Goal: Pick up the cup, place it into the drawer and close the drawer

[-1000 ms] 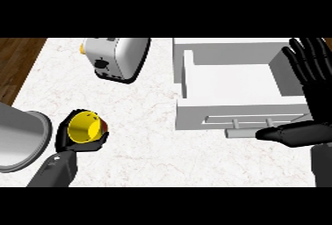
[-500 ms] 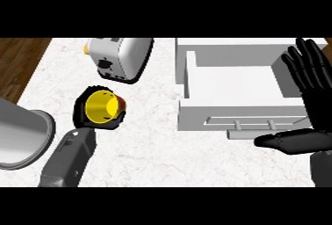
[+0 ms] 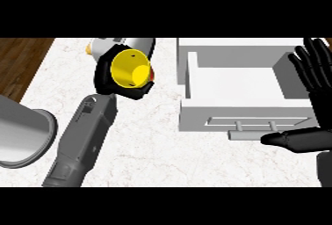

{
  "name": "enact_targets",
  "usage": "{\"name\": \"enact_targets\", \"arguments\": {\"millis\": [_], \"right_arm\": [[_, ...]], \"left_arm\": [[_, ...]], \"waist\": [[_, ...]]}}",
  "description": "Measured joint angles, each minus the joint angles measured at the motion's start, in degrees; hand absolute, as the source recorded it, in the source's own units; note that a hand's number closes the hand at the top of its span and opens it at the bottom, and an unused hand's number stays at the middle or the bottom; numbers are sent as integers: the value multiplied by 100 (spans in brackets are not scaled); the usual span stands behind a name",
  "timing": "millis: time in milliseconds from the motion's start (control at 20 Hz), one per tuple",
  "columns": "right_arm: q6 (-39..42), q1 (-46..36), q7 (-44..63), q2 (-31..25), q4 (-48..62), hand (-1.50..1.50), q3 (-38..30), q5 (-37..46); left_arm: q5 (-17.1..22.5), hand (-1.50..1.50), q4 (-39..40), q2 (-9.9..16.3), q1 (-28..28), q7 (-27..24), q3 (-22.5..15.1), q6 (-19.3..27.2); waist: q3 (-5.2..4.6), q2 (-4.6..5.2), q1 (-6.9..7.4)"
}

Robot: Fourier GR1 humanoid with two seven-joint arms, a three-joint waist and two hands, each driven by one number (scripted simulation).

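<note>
The small yellow plastic cup (image 3: 130,68) is held in the left hand (image 3: 120,79), far left of centre in the scene, with its open mouth turned toward the camera. The black fingers are curled round its wall. It sits in front of a white toaster-like appliance (image 3: 123,44) at the far edge. The cup appears light, rigid and smooth-walled, so it may slip; a hold round the side wall below the rim is judged suitable, as it is now.

The open white drawer (image 3: 236,85) lies to the right, its bar handle (image 3: 250,134) on the near face. The right hand (image 3: 311,88) is at the right edge, fingers straight, holding nothing. A grey metal pot (image 3: 23,132) stands at near left on the white marble counter (image 3: 156,149).

No brand, label or writing is legible.
</note>
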Motion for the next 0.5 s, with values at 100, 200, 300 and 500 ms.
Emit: {"name": "enact_targets", "arguments": {"millis": [100,200,300,500], "right_arm": [[-9,-91,-113,6,188,-150,-7,60],[-48,-110,-181,47,227,-150,-1,97],[-47,-147,-327,57,378,-150,10,174],[-23,-146,-391,51,401,-150,-13,159]], "left_arm": [[3,150,-236,-62,-248,423,-78,147],[81,150,-422,-104,-542,875,-278,427],[179,150,-500,-130,-804,1190,-530,722],[311,150,-374,-156,-1573,1832,-824,1349]], "waist": [[1,10,8],[0,12,-10],[-1,20,-32],[-1,37,-105]]}}
